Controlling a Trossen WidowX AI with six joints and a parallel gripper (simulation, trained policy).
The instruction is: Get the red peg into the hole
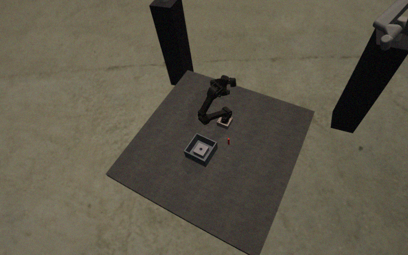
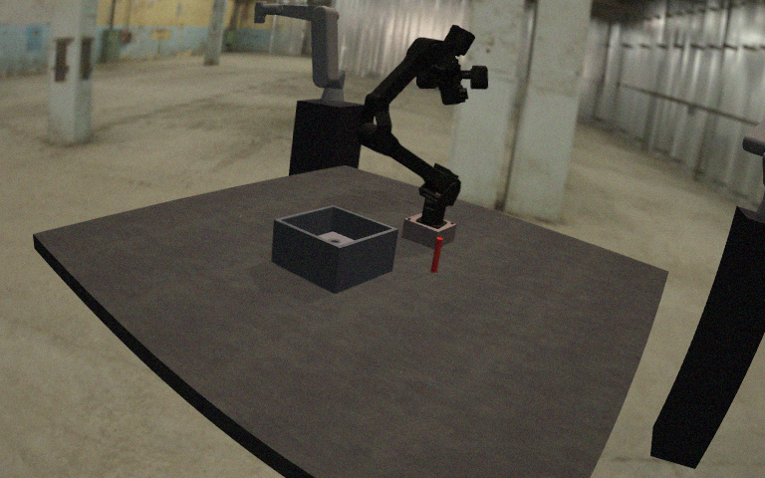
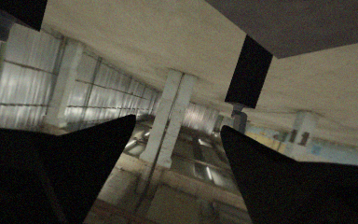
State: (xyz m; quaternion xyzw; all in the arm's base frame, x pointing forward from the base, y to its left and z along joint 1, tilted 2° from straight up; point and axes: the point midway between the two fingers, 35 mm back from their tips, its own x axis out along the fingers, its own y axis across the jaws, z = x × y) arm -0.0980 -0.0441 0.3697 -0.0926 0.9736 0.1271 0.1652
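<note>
The red peg (image 1: 228, 141) (image 2: 435, 254) stands upright on the dark table, to the right of the open box. The open grey-blue box (image 1: 189, 153) (image 2: 333, 263) holds a light plate (image 1: 201, 149) (image 2: 334, 238) with a dark hole at its bottom. My gripper (image 1: 231, 81) (image 2: 476, 77) (image 3: 179, 124) is open and empty. It is held high above the arm's base, far from the peg and the box, and points out to the side. The wrist view shows the two dark fingers, a corner of the table, dark pillars and the hall behind them; neither the peg nor the box shows there.
The arm's base (image 1: 224, 122) (image 2: 427, 231) sits on a small light block behind the peg. The dark square table (image 1: 240, 186) (image 2: 394, 360) has open floor around it. Dark pillars (image 1: 171, 39) (image 1: 366, 84) stand beyond its back corners.
</note>
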